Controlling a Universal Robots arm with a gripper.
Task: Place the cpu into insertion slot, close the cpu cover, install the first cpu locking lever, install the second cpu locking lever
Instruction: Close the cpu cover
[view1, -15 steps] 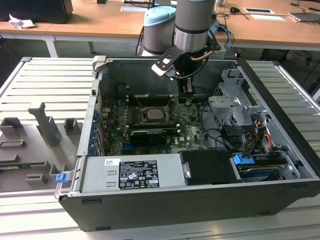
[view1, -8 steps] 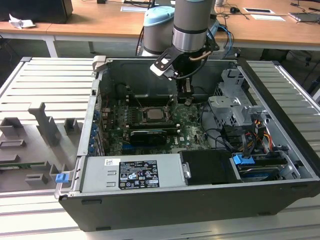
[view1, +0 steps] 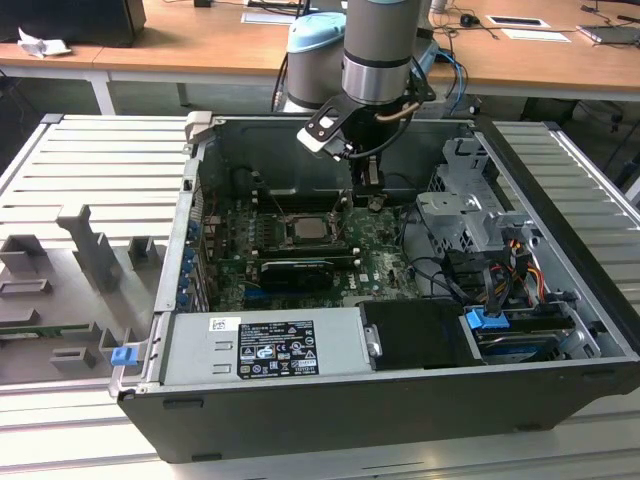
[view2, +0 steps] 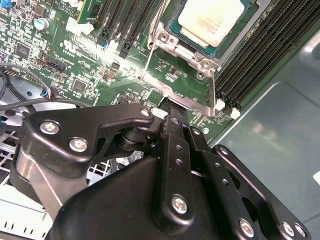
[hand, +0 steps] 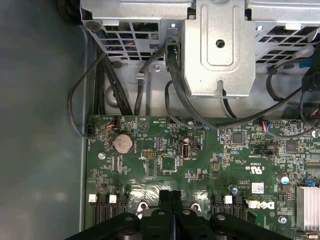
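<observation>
cpu (view2: 210, 20) seated, cpu cover (view2: 172, 45) looks down. Gripper (view2: 172, 111) closed tight, empty, tip at cover's edge (first lever step, probably). Needs precise contact.

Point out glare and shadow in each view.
In the second wrist view, glare whitens the motherboard near the cpu; in the first wrist view the tool reads nearly black; in the exterior view the case interior is dim.
</observation>
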